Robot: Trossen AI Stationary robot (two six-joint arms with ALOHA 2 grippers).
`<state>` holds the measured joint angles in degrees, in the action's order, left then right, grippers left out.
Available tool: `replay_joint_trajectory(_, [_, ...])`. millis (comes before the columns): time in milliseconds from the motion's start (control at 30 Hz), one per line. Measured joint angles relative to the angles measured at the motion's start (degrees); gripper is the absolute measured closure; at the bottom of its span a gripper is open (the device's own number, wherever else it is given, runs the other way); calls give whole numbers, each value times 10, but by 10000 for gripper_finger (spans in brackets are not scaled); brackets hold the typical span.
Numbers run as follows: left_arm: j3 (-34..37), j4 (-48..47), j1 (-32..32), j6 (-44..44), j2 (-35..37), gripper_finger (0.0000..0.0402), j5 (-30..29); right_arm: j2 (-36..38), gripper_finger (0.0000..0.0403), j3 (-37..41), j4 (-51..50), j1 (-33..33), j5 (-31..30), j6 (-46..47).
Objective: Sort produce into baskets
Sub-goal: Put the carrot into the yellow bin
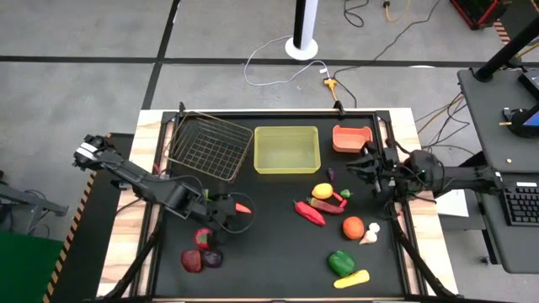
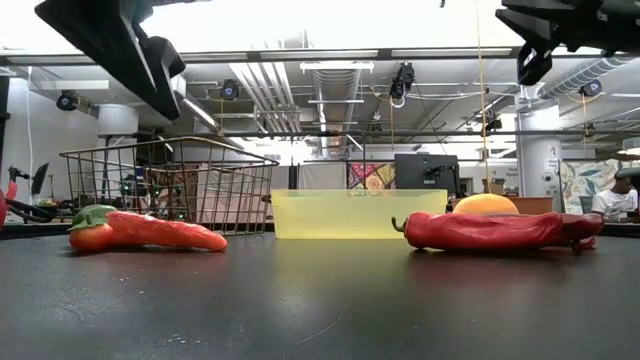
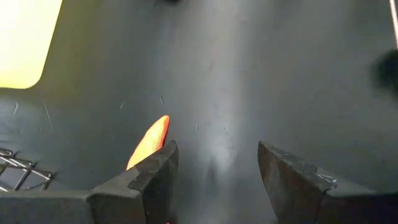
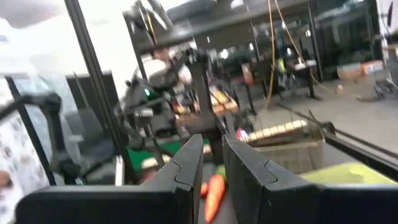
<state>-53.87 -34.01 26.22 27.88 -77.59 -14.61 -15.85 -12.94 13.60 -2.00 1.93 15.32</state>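
My left end effector [image 1: 238,215] hangs spread over the black desk [image 1: 278,261], in front of the wire basket [image 1: 208,146]; the orange carrot [image 1: 242,208] lies just beside one fingertip [image 3: 160,163], ungripped. My right end effector [image 1: 364,165] waits slightly open near the salmon bin [image 1: 351,137].

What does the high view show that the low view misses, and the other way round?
Only the high view: the green pepper, garlic, and the left gripper open beside the carrot. Only the low view: the room behind, with ceiling ducts and a monitor. Both: carrot, wire basket, yellow tray, red chili, lemon.
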Motion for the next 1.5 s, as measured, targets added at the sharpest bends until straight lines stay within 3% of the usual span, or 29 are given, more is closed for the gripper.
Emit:
replay_joint_trajectory(300, [-11,0,-1,-4,-42,199,-13,-96,346,-107,-102,0,-3,-49])
replay_joint_trajectory(533, [-28,-12,1,-4,-78,199,-15,-133,346,-169,-142,0,-6,-85])
replay_joint_trajectory(667, [-28,-14,1,-7,-95,199,-46,-148,341,-193,-170,0,-6,-89])
replay_joint_trajectory(1200, [-62,-22,-15,-23,-205,199,-84,-165,242,-197,-201,0,-21,-94])
replay_joint_trajectory(1500, [-112,-115,-30,-25,-267,199,-89,-165,221,-197,-221,0,-19,-93])
